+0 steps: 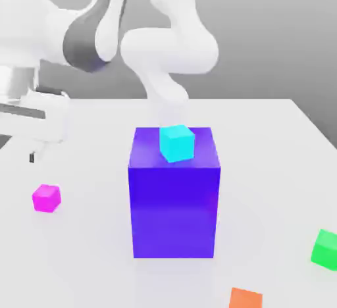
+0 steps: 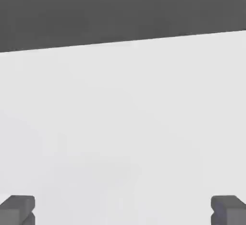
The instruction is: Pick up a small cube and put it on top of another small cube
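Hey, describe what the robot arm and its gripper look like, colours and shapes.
The arm is glossy white, built of rounded, bulbous segments, with a dark grey band at one joint. The gripper ends in two blocky dark grey fingertips. No cables can be seen, but there is small lettering on the arm near the top.

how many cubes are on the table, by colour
magenta small cube: 1
cyan small cube, on top of the big block: 1
green small cube: 1
orange small cube: 1
big blue-purple block: 1
total: 5
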`<action>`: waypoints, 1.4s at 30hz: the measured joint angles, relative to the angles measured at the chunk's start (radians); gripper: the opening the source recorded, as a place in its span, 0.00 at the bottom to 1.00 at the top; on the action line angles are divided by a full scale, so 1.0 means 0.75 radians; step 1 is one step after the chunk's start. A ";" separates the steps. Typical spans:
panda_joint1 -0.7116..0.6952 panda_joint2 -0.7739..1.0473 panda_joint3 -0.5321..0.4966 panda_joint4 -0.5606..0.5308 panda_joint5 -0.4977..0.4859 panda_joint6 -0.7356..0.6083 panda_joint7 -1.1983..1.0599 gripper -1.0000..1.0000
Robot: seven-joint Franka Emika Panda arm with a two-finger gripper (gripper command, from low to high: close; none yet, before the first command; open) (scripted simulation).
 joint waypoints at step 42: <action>0.214 0.403 0.567 0.266 0.242 -0.153 0.326 0.00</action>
